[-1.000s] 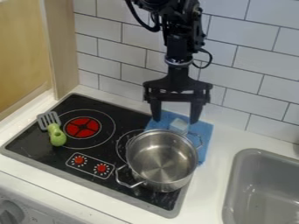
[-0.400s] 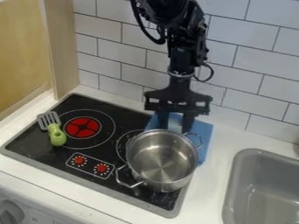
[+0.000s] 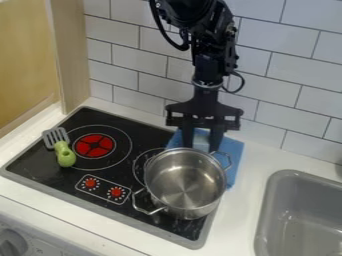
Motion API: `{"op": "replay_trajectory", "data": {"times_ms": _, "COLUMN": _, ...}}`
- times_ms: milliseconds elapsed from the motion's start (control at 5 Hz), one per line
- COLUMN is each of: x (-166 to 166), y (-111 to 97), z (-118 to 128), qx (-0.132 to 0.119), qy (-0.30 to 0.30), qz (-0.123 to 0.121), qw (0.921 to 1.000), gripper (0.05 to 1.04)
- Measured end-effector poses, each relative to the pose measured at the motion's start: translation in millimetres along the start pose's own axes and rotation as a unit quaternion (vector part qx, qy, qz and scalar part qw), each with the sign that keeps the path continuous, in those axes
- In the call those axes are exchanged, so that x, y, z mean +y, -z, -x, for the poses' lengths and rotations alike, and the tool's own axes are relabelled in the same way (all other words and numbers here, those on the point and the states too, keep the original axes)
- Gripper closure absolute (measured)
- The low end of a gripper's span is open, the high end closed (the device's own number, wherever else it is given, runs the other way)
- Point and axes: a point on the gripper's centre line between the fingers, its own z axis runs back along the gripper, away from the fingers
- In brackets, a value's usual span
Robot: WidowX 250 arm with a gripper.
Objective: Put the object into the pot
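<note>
Behind the pot, low over the blue cloth, the gripper hangs straight down. Its two fingers press against the sides of a small pale, translucent block, which sits at the cloth's back part. The pot's rim hides the lower part of the block and the fingertips. The silver pot stands upright on the right part of the stove, its inside visible and bare.
A blue cloth lies under and behind the pot. The black stove carries a green-handled spatula at its left. A grey sink is at the right, and a tiled wall rises behind.
The gripper has come down to the block behind the pot, and its fingers have drawn together onto the block's sides. The pot and the spatula have kept their places.
</note>
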Motion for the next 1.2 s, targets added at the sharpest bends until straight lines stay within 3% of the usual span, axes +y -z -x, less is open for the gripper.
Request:
{"op": "replay_trajectory", "data": {"times_ms": 600, "x": 10.0, "y": -37.1, "z": 7.8, "qx": -0.047, "qy": -0.015, "qz": 0.005, "qw": 0.9987, "gripper": 0.632}}
{"op": "replay_trajectory", "data": {"times_ms": 800, "x": 9.7, "y": -51.6, "z": 24.7, "qx": -0.065, "qy": -0.005, "qz": 0.017, "qw": 0.9977, "gripper": 0.632}}
{"op": "replay_trajectory", "data": {"times_ms": 1200, "x": 15.7, "y": -45.7, "z": 69.4, "qx": -0.057, "qy": 0.010, "qz": 0.012, "qw": 0.9983, "gripper": 0.632}}
